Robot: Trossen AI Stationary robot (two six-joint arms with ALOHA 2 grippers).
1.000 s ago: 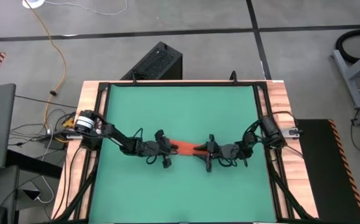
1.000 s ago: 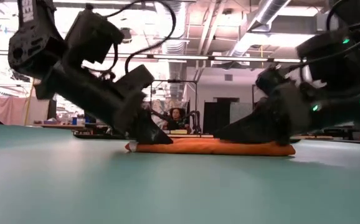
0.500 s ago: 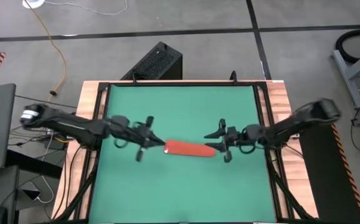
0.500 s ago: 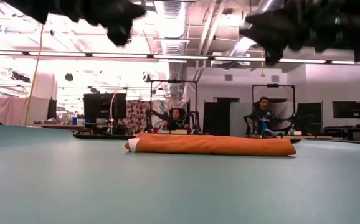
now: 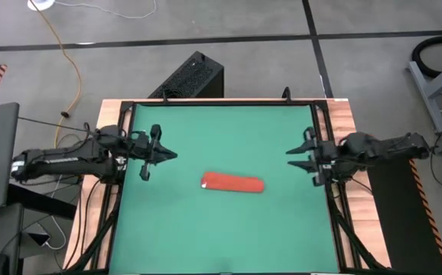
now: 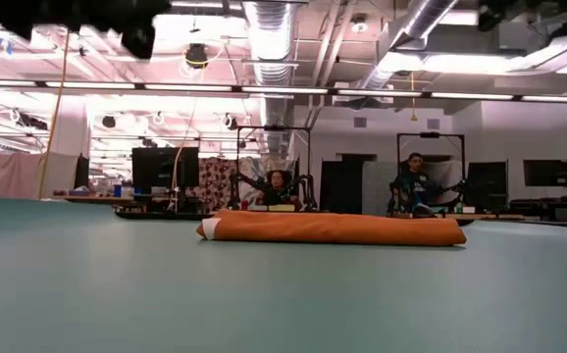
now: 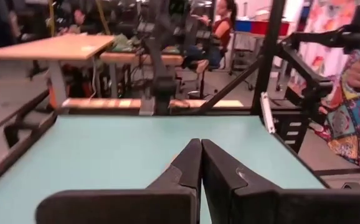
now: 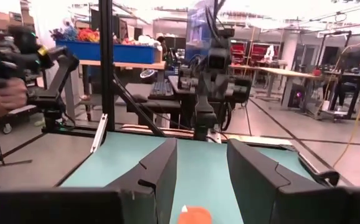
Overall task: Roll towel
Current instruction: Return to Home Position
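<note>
The towel is an orange-red roll lying lengthwise across the middle of the green mat; the low view shows the towel resting on its underside, with a white tag at its left end. Its end also shows in the right wrist view. My left gripper hovers shut over the mat's left part, well clear of the roll, pointing level toward it. In its own wrist view the left gripper has its fingers together. My right gripper hovers open over the mat's right part; the right wrist view shows this gripper with nothing between the fingers.
A wooden border and a black frame ring the mat. A black box stands beyond the far edge. Cables lie by the left edge. People sit in the room behind, and a person's hand shows off to the side.
Both grippers have left the ends of the towel, risen and drawn apart, the left toward the table's left edge and the right toward its right edge, tipping up from slanting down to level. The towel has stayed in place as a roll on the mat.
</note>
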